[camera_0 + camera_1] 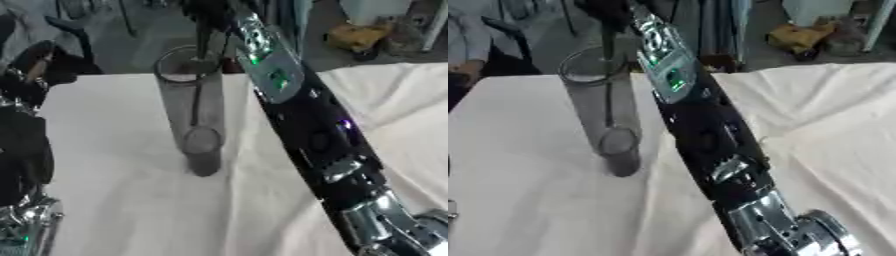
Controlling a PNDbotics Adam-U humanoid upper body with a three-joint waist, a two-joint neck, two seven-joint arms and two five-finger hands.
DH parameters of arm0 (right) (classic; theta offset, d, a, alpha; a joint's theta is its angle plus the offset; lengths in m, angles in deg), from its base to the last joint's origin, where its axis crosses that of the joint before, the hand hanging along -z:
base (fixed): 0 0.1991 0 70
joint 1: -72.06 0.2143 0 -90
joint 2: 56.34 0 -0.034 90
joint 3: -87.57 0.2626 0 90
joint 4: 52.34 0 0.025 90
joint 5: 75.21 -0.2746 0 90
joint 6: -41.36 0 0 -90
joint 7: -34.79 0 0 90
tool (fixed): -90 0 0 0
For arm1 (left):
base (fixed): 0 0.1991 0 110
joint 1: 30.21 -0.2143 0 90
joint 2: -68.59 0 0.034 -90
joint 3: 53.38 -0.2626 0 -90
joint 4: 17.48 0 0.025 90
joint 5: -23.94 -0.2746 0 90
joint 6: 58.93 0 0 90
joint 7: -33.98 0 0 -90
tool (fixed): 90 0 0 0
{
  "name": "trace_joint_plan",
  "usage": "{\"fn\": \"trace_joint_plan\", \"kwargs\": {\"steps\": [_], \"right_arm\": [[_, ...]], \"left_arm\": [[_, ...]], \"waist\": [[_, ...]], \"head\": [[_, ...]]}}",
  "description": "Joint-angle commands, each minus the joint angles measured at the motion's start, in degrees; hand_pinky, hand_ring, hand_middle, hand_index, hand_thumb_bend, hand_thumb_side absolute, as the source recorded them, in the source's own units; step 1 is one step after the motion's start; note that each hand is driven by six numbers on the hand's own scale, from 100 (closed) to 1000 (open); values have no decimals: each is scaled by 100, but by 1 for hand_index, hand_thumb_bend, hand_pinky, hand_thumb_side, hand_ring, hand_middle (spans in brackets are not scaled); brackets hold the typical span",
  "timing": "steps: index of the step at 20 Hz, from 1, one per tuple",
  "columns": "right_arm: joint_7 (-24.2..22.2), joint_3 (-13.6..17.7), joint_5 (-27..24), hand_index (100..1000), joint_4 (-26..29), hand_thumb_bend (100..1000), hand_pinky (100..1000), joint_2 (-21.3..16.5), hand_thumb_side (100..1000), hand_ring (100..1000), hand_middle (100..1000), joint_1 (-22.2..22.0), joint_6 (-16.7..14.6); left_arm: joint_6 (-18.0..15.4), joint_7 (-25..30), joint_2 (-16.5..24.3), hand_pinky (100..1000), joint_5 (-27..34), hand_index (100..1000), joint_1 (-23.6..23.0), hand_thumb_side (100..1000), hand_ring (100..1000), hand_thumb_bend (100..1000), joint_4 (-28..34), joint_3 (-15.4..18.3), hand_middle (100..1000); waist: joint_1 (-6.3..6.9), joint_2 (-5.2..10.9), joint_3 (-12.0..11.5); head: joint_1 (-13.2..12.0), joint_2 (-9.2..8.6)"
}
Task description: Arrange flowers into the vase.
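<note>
Vase (194,107) first, in the left eye view: a tall clear cylinder standing upright on the cloth-covered tabletop (122,200). The right arm (306,125) reaches over it from the lower right, and the right hand (210,15) hangs above the rim, apparently to lower a thin dark stem (199,75) inside. I cannot tell how its fingers are set. The left hand (22,150) shows dark at the left edge, its fingers unreadable too.

In the right eye view the stem runs down within the vase toward its base; no bloom is visible.
</note>
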State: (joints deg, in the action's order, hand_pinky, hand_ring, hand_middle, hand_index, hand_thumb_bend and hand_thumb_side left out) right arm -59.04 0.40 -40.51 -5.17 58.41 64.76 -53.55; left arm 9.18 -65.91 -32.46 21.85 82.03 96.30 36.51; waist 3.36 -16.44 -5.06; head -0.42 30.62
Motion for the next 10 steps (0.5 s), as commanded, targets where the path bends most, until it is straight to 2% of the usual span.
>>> {"fn": "trace_joint_plan", "kwargs": {"steps": [1,3,5,7,10], "right_arm": [[-91,4,59,356,72,431,308,-69,904,422,228,209,172],[-144,-2,96,388,95,430,344,-71,915,445,243,211,231],[-190,-1,135,388,116,430,344,-72,915,445,243,210,265],[-261,-10,187,441,114,430,403,-78,932,488,280,216,279],[-364,-6,275,467,104,431,456,-92,940,524,306,213,288]], "left_arm": [[17,6,25,648,7,1000,44,1000,828,100,81,34,932],[18,5,26,648,8,1000,44,1000,828,100,81,34,932],[19,6,26,648,10,1000,46,1000,828,100,81,34,932],[20,8,26,649,11,1000,46,1000,828,100,81,33,932],[23,13,26,649,11,1000,46,1000,828,100,81,31,932]], "waist": [[6,115,-8],[8,114,-9],[8,115,-9],[5,116,-5],[4,119,-3]], "head": [[-9,-66],[-11,-72],[-14,-76],[-17,-82],[-23,-94]]}}
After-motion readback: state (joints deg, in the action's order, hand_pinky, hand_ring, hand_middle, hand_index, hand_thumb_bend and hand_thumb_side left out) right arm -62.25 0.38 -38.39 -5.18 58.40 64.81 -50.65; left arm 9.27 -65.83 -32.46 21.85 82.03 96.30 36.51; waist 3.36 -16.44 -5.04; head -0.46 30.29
